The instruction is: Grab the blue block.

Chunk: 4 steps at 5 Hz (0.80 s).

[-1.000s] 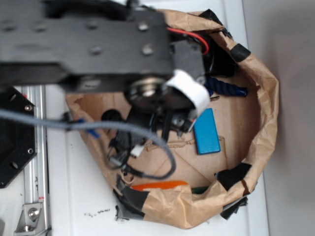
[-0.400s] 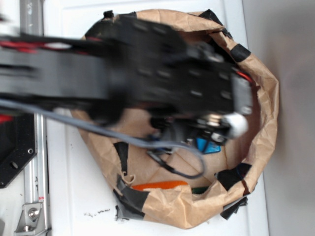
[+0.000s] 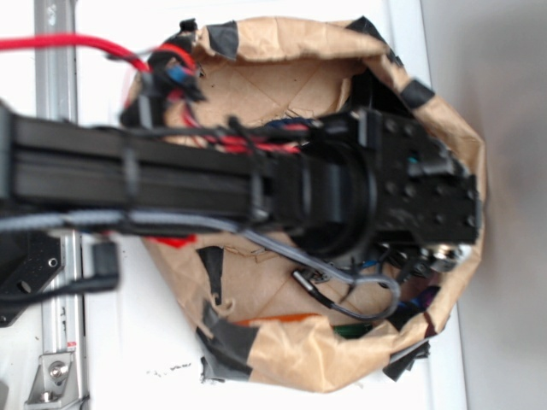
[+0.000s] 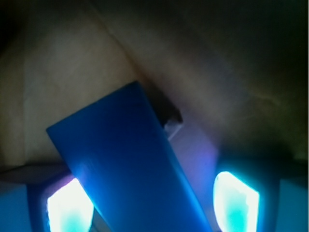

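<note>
In the wrist view the blue block lies flat on the brown paper floor. It runs diagonally from the upper left down to the bottom edge. My gripper is open and straddles it. The left fingertip glows right beside the block's edge. The right fingertip stands apart from it with a gap. In the exterior view my black arm reaches into the paper bag and hides both the block and the jaws.
The bag's crumpled rim has black tape patches. An orange thing and a green thing lie at the bag's near wall. A metal rail runs along the left. Cables hang under the arm.
My arm has swung right and lowered into the bag, over the blue block. The block was in plain view in the exterior frame before and is now covered by the arm.
</note>
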Motion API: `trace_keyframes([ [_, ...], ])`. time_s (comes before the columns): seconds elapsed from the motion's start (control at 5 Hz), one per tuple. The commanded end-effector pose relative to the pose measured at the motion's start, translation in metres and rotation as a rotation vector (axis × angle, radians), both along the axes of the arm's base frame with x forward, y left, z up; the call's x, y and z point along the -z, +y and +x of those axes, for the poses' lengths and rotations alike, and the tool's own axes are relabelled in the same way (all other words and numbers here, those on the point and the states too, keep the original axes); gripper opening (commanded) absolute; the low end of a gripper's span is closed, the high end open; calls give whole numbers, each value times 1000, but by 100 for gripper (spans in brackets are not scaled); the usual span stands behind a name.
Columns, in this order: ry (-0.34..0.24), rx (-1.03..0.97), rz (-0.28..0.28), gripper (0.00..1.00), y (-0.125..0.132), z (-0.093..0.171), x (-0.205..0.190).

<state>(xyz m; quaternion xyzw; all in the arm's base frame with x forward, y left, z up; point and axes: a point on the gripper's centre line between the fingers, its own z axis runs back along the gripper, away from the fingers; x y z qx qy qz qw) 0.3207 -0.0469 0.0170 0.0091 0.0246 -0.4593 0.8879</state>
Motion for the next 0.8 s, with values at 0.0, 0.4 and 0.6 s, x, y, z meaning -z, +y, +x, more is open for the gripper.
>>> trace_keyframes([
  [0.0,86,208,2,37,-44,-27,8],
  [0.4,3,181,-4,0,-32,-38,-13],
  [0.6,-119,79,-19,0,-25,-45,-51],
])
